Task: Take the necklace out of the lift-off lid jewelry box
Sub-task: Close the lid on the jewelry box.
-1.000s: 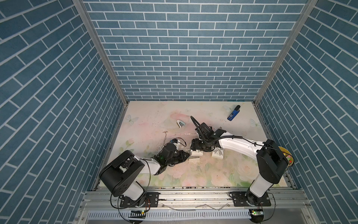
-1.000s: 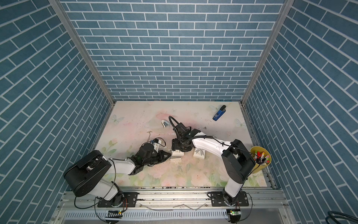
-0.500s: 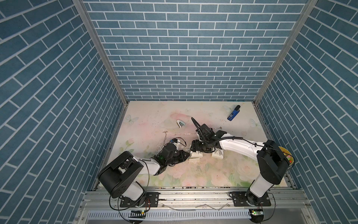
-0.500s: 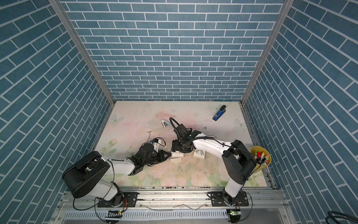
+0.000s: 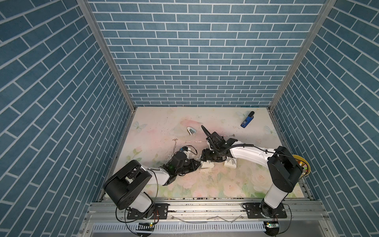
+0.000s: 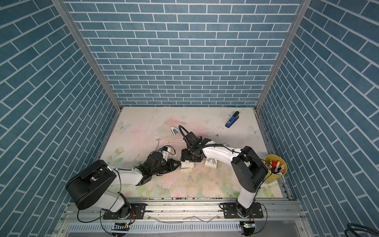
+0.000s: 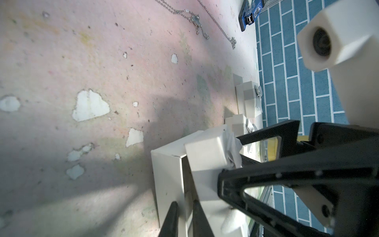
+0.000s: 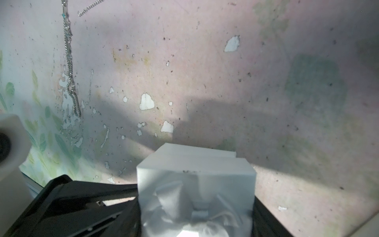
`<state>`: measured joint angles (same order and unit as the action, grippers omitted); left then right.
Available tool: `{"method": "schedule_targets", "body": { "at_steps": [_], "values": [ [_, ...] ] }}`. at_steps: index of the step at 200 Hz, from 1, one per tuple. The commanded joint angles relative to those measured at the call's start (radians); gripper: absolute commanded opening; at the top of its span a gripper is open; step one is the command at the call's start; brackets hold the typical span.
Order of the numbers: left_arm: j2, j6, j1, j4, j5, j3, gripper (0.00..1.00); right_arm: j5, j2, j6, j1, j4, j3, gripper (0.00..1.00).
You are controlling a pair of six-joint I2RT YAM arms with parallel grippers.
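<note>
Crowded at the box (image 5: pixel 205 165): left gripper (image 5: pixel 198 164) clamped on one wall, right gripper (image 5: pixel 207 160) over it gripping the lid (image 8: pixel 194 184), second box (image 5: pixel 230 163) just beside. Open mat (image 5: pixel 205 188) all along the front, wide open too at back left. Behind the arms, loose chains (image 5: pixel 175 144) and a small white thing (image 5: pixel 191 130). Stapler (image 5: pixel 247 120) far back right, cup (image 6: pixel 275 169) at the right edge.

I can't see inside the box (image 7: pixel 168 174): the lid (image 8: pixel 194 180) covers it, itself blurred and cut off in the right wrist view.
</note>
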<state>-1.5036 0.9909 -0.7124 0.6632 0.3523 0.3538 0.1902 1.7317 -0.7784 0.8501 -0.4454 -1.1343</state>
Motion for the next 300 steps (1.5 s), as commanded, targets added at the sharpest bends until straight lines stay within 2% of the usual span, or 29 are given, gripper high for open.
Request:
{"method": "schedule_targets", "body": {
  "at_steps": [1, 70, 181, 243, 300],
  "values": [
    [0.016, -0.006, -0.004, -0.01, -0.013, -0.007, 0.16, -0.034, -0.01, -0.01, 0.004, -0.01, -0.015, 0.64],
    [0.022, -0.001, -0.004, -0.028, -0.018, 0.002, 0.15, -0.096, -0.086, -0.002, 0.004, 0.036, 0.05, 0.64],
    [0.026, 0.003, -0.004, -0.033, -0.02, 0.0, 0.15, -0.061, -0.09, -0.041, 0.015, 0.126, 0.099, 0.64],
    [0.037, 0.015, -0.004, -0.033, -0.022, -0.002, 0.15, -0.133, -0.165, -0.049, 0.023, 0.115, 0.117, 0.63],
    [0.021, 0.024, -0.007, -0.018, -0.02, -0.004, 0.15, -0.115, -0.148, -0.07, 0.035, 0.15, 0.143, 0.63]
  ]
}}
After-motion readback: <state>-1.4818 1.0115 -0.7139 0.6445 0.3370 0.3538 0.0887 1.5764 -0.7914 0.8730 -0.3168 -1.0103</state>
